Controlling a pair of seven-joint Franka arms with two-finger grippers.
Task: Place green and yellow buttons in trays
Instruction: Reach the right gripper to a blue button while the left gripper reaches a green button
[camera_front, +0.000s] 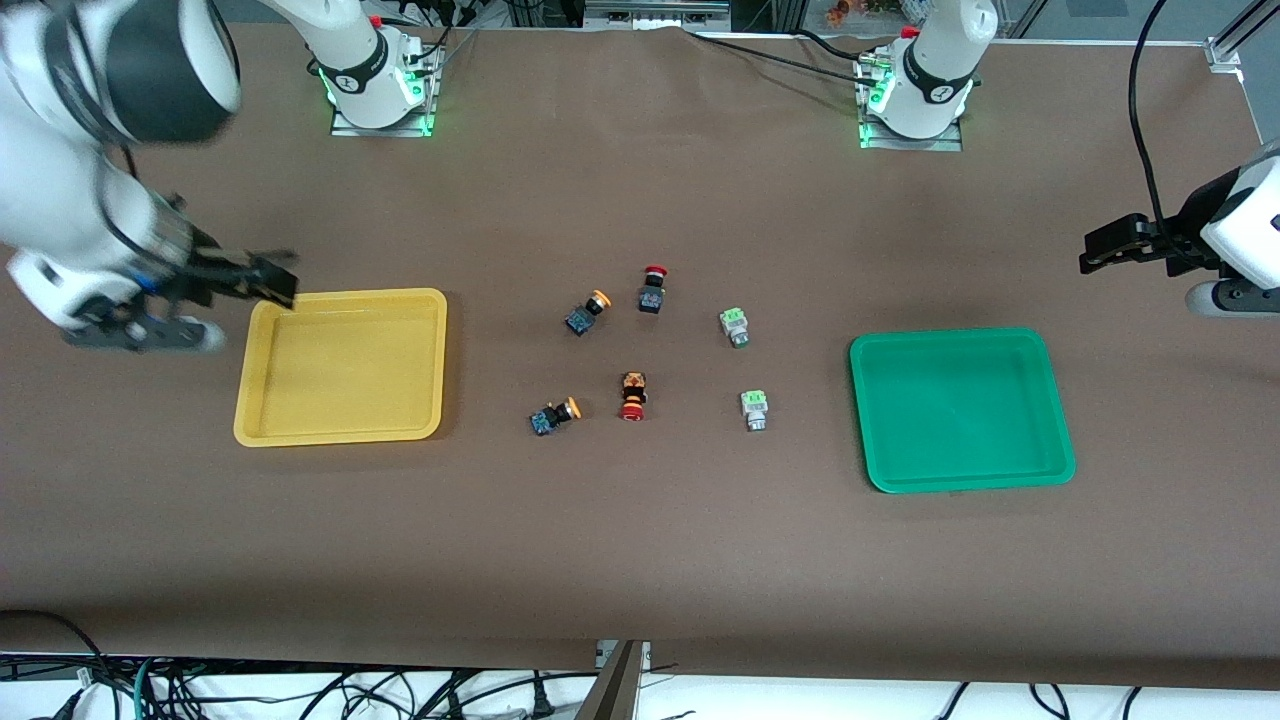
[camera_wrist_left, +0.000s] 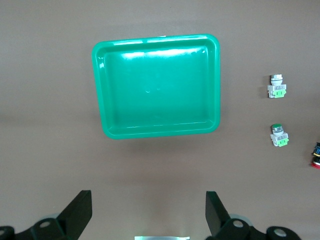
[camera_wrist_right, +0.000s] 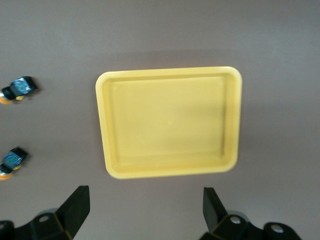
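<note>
Up in the air at the desk's (camera_front: 640, 560) two ends, both end effectors hang with fingers spread wide and nothing between them: the right end effector (camera_front: 262, 277) over the corner of the yellow tray (camera_front: 262, 420), the left end effector (camera_front: 1110, 245) over bare desk near the green tray (camera_front: 1060, 470), toward the bases from it. Each wrist view fills in what the front view only sketches: the left wrist view looks between its dark fingertips (camera_wrist_left: 80, 210) at the whole green tray (camera_wrist_left: 107, 127), nothing in it, with both green buttons beside it and a sliver of a red button at the picture's edge; the right wrist view frames the yellow tray (camera_wrist_right: 107, 167), nothing in it either, and both yellow buttons. Only the front view shows all six buttons, grouped mid-desk between the trays. One yellow button (camera_front: 588, 312) lies farther from the front camera, the second yellow button (camera_front: 555, 414) nearer, both toward the yellow tray. One green button (camera_front: 735, 326) lies farther, the second green button (camera_front: 754, 408) nearer, both toward the green tray. Between those pairs sit two red buttons, one (camera_front: 652, 288) farther and one (camera_front: 633, 396) nearer. Small markings on the arm bases and button bodies cannot be read.
</note>
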